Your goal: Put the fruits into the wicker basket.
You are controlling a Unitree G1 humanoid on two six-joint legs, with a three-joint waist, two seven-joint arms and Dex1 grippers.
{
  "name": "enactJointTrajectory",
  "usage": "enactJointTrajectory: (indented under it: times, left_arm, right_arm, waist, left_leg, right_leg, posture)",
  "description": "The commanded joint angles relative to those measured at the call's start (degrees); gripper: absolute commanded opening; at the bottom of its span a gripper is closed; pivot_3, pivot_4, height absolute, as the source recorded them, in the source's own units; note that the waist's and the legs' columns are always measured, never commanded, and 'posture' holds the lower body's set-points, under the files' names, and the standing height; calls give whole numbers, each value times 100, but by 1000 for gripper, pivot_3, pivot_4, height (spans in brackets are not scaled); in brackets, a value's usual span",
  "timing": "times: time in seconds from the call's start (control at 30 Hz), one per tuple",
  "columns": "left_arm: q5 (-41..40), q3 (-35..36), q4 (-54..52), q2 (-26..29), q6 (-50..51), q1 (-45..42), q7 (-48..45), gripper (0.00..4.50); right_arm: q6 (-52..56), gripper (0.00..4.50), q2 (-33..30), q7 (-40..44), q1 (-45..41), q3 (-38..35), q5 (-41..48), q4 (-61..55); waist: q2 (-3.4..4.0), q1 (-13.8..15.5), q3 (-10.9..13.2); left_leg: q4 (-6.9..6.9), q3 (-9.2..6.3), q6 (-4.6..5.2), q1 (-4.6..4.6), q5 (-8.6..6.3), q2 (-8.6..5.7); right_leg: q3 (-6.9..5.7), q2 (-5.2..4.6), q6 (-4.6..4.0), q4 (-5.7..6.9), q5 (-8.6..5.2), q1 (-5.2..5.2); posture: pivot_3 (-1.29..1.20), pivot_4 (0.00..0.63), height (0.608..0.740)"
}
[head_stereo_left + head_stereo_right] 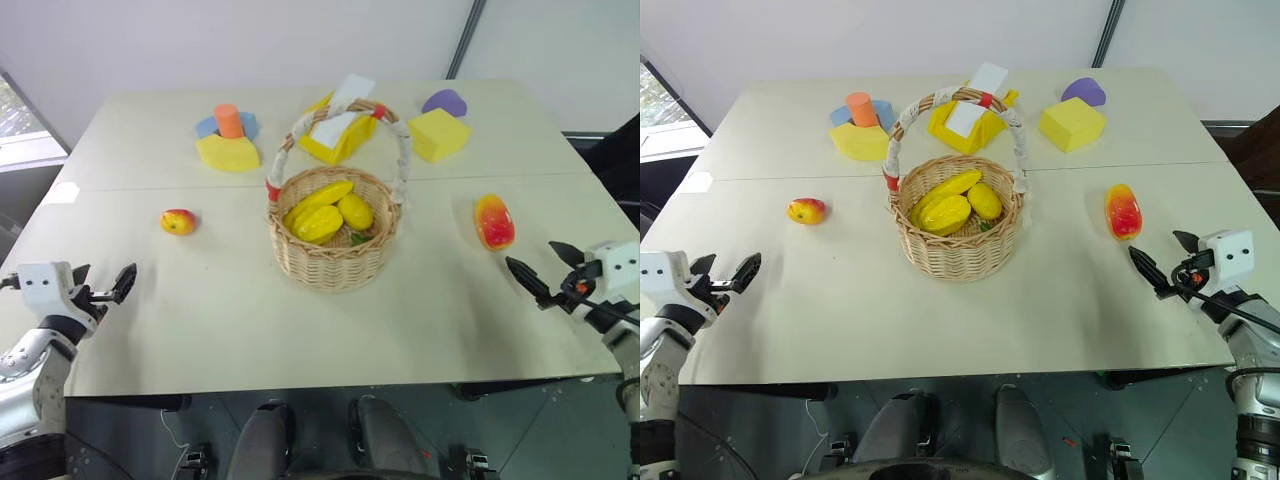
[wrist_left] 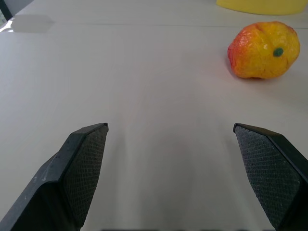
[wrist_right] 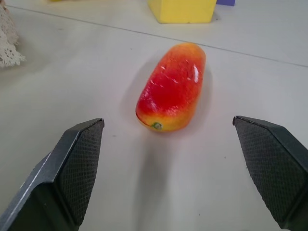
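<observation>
Small fruit: round, red and yellow, apple-like (image 1: 178, 221), lying on the tabletop (image 1: 200, 330) on my left, well apart from the basket.
Large fruit: oval, red-orange with a yellow edge, mango-like (image 1: 494, 221), on the tabletop on my right.
Wicker basket: round, tan, woven (image 1: 335, 240), mid-tabletop between the two fruits, with yellow fruit inside.
My left pincer: (image 1: 103, 288) spread wide, holding nothing, short of the small fruit.
My right pincer: (image 1: 545, 266) spread wide, holding nothing, near the large fruit, not touching it.
</observation>
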Motion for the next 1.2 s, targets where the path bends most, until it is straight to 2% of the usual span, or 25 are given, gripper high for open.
enactJointTrajectory:
  times: [0.03,0.33,0.57,0.77,0.93,1.0,1.2]
  left_arm:
    - [-97,183,-293,62,20,44,-4,4500]
    - [-119,149,-341,44,133,-204,169,4500]
    - [-31,-266,-895,75,580,-704,422,4500]
    - [336,-1004,-888,38,1315,-1828,944,4500]
    - [709,-1374,-579,51,1646,-2357,1198,4500]
    - [850,-1487,-323,19,1755,-2606,1322,4500]
    - [1034,-1693,-36,-101,2097,-2992,1440,4500]
  right_arm:
    - [-68,4474,-35,23,-78,-35,9,-75]
    - [-36,4474,35,-55,-89,-60,-24,-277]
    - [147,4474,-71,-93,-45,-166,111,-912]
    - [1371,4474,-459,309,293,-284,1207,-2625]
    - [2297,4474,-856,484,540,-406,2275,-3807]
    - [2546,4474,-1012,414,242,-163,2730,-4295]
    - [2712,4474,-795,-29,-849,802,2974,-4611]
  waist:
    - [0,3,0]
    - [0,2,0]
    - [1,9,0]
    - [0,18,-1]
    - [-3,-5,-1]
    - [-4,-8,-1]
    - [-22,12,-1]
  left_leg:
    - [0,0,0,0,0,0]
    - [0,0,0,0,0,0]
    - [0,0,0,-1,0,-1]
    - [2,-5,-1,-4,0,-4]
    - [2,-6,0,-5,0,-3]
    - [3,-6,0,-4,0,-2]
    - [9,-13,-3,-5,3,-1]
  right_leg:
    - [0,0,0,0,0,0]
    - [0,0,0,0,0,0]
    - [0,0,1,0,0,0]
    - [-3,4,2,1,1,0]
    - [-3,12,2,2,1,-2]
    - [-3,13,2,4,1,-2]
    - [-10,17,3,5,1,0]
  posture:
    - [0,150,740]
    - [0,150,740]
    - [0,150,740]
    - [0,150,740]
    - [0,150,740]
    - [0,150,740]
    - [0,150,740]
